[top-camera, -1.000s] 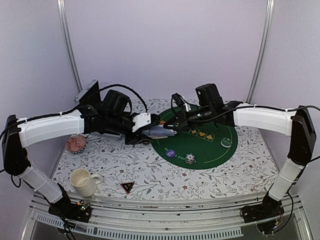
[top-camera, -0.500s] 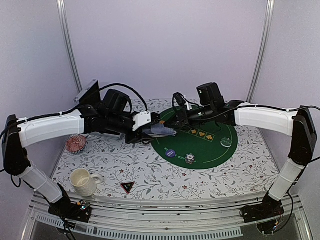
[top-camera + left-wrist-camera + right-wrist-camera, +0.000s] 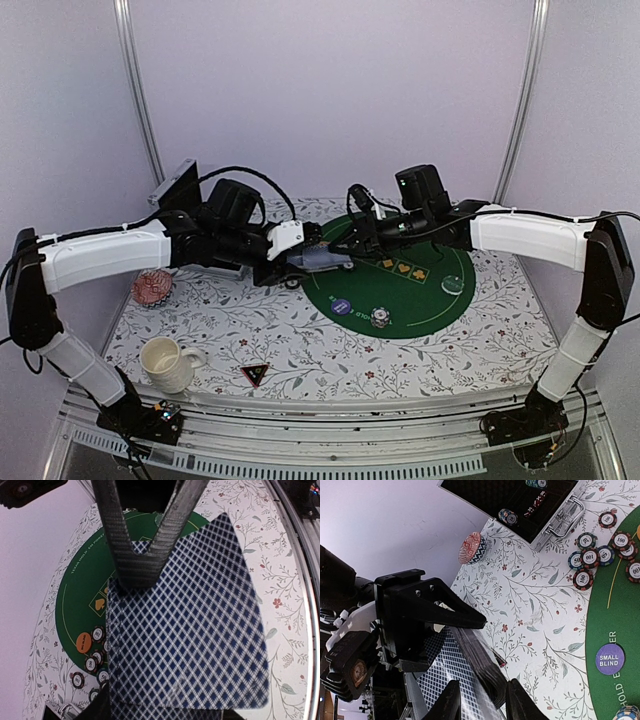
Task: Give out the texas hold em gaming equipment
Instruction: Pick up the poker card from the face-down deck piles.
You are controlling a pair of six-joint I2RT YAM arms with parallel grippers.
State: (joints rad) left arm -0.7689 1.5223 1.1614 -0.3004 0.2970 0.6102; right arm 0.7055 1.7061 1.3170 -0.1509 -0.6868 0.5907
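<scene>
Top external: mug [image 3: 165, 363], pink dish [image 3: 152, 288] on worktop [image 3: 300, 340] left. Left fingers [image 3: 135, 560] clamp cards [image 3: 325, 260]; right fingers [image 3: 451, 700] spread alongside. Cards barely moved since.

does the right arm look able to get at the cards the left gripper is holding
Probably yes. The right gripper is open right at the edge of the cards, which the left gripper holds clamped from the other side, and nothing sits between them.
</scene>
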